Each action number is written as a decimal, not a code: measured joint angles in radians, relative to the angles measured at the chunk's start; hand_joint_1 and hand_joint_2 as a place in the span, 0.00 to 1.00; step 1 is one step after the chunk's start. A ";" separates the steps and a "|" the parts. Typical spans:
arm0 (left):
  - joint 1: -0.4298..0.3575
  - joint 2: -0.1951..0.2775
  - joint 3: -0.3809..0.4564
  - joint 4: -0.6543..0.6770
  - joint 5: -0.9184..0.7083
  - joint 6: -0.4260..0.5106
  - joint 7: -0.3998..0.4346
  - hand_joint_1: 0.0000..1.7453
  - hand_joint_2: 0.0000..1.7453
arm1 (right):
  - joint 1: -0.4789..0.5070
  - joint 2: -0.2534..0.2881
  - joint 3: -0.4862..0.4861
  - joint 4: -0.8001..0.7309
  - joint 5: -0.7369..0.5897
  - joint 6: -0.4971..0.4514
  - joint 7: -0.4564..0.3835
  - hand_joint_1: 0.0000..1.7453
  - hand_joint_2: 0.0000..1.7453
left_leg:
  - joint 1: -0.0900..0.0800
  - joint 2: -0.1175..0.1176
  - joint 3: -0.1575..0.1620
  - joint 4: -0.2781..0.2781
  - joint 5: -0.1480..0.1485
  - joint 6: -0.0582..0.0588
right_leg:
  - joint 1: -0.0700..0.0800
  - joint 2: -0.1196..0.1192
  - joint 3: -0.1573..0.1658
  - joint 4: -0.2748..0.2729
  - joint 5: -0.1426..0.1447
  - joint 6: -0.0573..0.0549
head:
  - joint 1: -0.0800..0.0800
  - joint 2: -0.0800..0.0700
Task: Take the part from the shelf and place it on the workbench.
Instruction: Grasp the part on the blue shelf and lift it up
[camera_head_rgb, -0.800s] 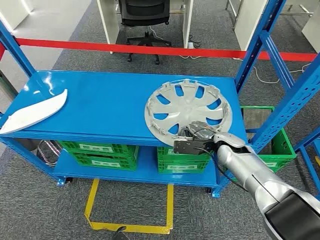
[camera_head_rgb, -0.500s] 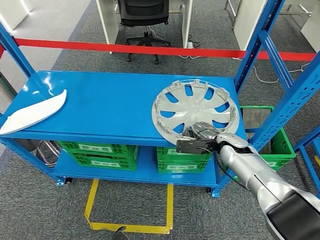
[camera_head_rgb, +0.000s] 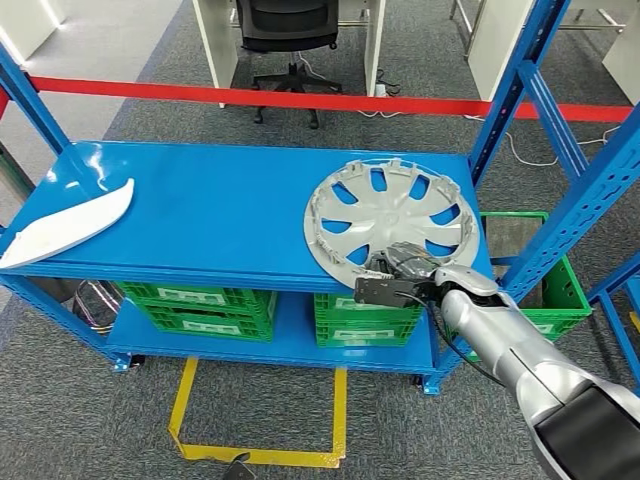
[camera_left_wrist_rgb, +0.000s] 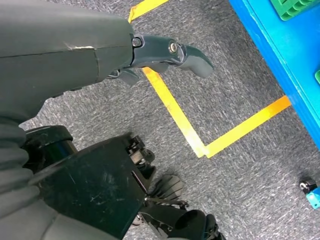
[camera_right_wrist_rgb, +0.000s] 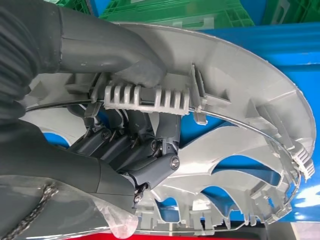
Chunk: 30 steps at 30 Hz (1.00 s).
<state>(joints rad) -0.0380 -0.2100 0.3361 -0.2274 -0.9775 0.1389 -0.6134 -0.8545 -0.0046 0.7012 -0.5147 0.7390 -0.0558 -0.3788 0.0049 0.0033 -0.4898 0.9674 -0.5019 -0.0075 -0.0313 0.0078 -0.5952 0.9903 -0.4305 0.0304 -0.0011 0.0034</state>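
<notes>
A silver hubcap (camera_head_rgb: 391, 215) lies on the right end of the blue shelf top (camera_head_rgb: 204, 210), its near edge at the shelf's front lip. My right hand (camera_head_rgb: 396, 275) grips that near edge. In the right wrist view the thumb lies over the hubcap's (camera_right_wrist_rgb: 241, 100) ribbed rim while the dark fingers (camera_right_wrist_rgb: 151, 170) curl in behind the spokes. My left hand (camera_left_wrist_rgb: 162, 50) hangs over the carpet with its fingers straight and nothing in it.
A white curved panel (camera_head_rgb: 68, 222) lies at the shelf's left end. Green crates (camera_head_rgb: 196, 305) stand on the lower level, and a green basket (camera_head_rgb: 562, 290) stands to the right. Blue uprights (camera_head_rgb: 528, 70) stand to the right of the hubcap. Yellow floor tape (camera_head_rgb: 256, 455) marks the carpet in front.
The hubcap has slid a little to the right along the shelf with my right hand on its edge. Over the last half second it has barely moved.
</notes>
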 joint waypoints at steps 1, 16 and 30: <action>0.000 0.000 0.000 0.000 0.000 0.000 0.000 0.00 1.00 | 0.000 -0.001 -0.001 -0.001 -0.001 0.000 0.000 1.00 1.00 | 0.000 0.000 0.000 0.000 0.000 0.000 | 0.000 0.000 0.000 0.000 0.000 0.000 | 0.000 0.000; 0.000 0.000 0.000 0.000 0.005 0.006 0.000 0.00 0.00 | 0.000 -0.022 -0.002 -0.032 -0.013 0.020 -0.010 1.00 1.00 | 0.000 0.000 0.000 0.000 0.000 0.000 | 0.000 0.000 0.000 0.000 0.000 0.000 | 0.000 0.000; 0.005 0.004 0.000 0.001 0.025 0.024 -0.003 0.00 0.00 | 0.059 -0.119 -0.080 -0.283 -0.186 0.116 -0.056 1.00 1.00 | 0.000 0.000 -0.003 0.000 0.000 0.000 | 0.000 0.000 -0.003 0.000 0.000 0.000 | 0.000 0.000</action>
<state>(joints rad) -0.0329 -0.2061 0.3358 -0.2267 -0.9528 0.1625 -0.6167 -0.7951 -0.1239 0.6215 -0.7978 0.5529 0.0603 -0.4343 0.0049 0.0035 -0.4927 0.9675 -0.5019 -0.0075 -0.0314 0.0080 -0.5983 0.9903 -0.4303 0.0306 -0.0011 0.0034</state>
